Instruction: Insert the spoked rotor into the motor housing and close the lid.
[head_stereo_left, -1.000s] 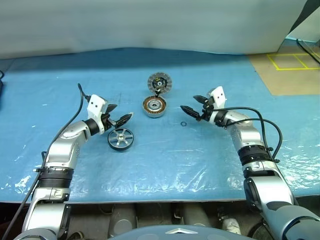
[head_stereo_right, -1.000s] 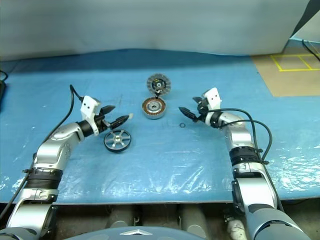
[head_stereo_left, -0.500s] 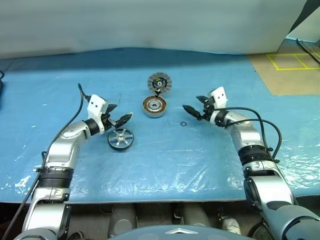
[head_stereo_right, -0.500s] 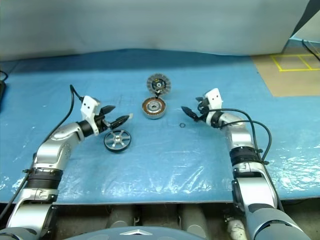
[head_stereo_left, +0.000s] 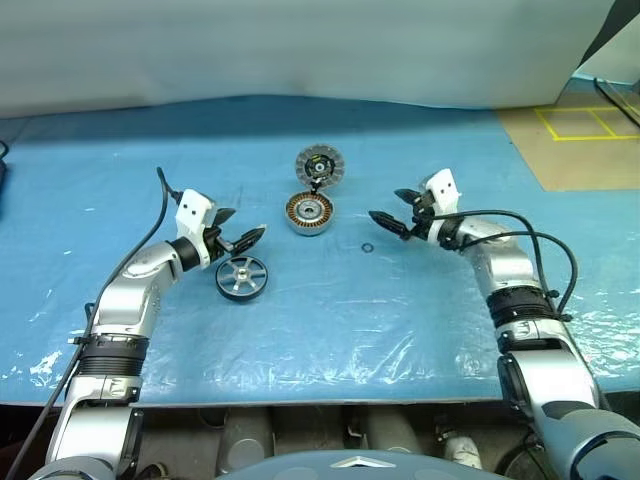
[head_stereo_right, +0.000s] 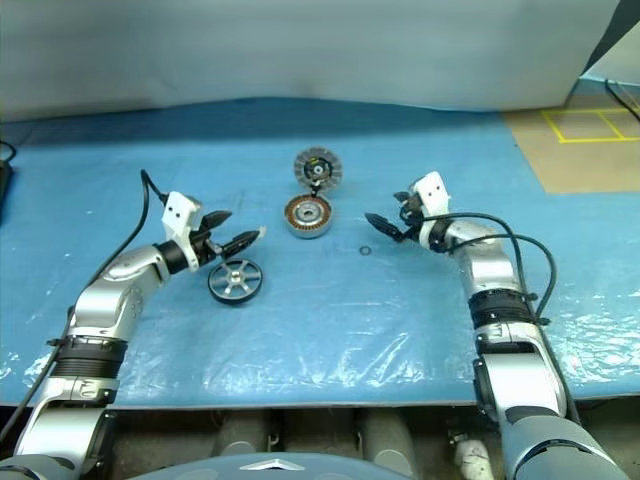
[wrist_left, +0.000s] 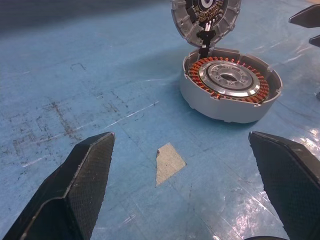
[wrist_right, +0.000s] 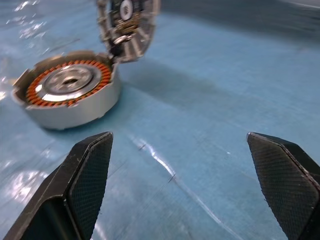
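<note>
The motor housing, a silver-grey cup with copper windings, rests mid-table. Its lid stands open behind it, hinged up with the segmented face toward me. The spoked rotor, black-rimmed with silver spokes, lies flat on the blue sheet to the housing's front left. My left gripper hovers open just above and behind the rotor, pointing toward the housing. On the housing's right, my right gripper hangs open with nothing between its fingers.
A small dark ring lies on the blue plastic sheet right of the housing. A pale patch marks the sheet before the left gripper. A tan floor area with yellow tape sits at the far right.
My right gripper has rolled slightly and edged a little to the right. The left arm, rotor, housing and lid have not moved.
</note>
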